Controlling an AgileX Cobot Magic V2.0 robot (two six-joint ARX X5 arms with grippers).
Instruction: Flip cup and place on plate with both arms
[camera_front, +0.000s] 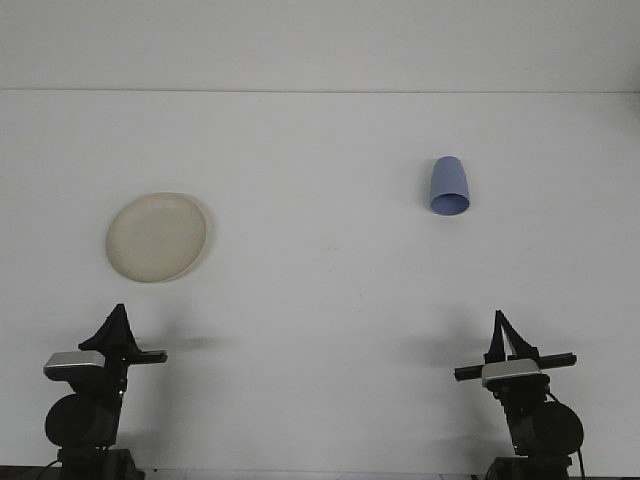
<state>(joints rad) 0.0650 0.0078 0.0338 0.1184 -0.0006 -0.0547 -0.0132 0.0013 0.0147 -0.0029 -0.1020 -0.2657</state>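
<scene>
The left gripper (117, 322) is sitting at the near left edge of the table (320, 300), and its fingers are looking like one dark pointed shape aimed toward the far side; I cannot tell if they are open or closed. The right gripper (500, 330) is sitting at the near right edge in a mirrored pose, also pointing away, and here too the fingers are seeming to meet at a tip, but the view is not showing their state. Neither one is holding or touching anything. Going outward, the cup (449, 186) is lying on the far right part of the table, well apart from the right gripper, blue, and it is appearing to rest on its side with its mouth toward the near side, the wider end being nearer, though I am judging this only from the outline. The plate (157, 236) is lying flat on the left, nearer than the cup, beyond the left gripper. This layout is probably giving each arm its own object: the right arm is being closest to the cup for lifting and turning, and the left arm is being closest to the plate side for receiving it. The task is looking not yet started.
</scene>
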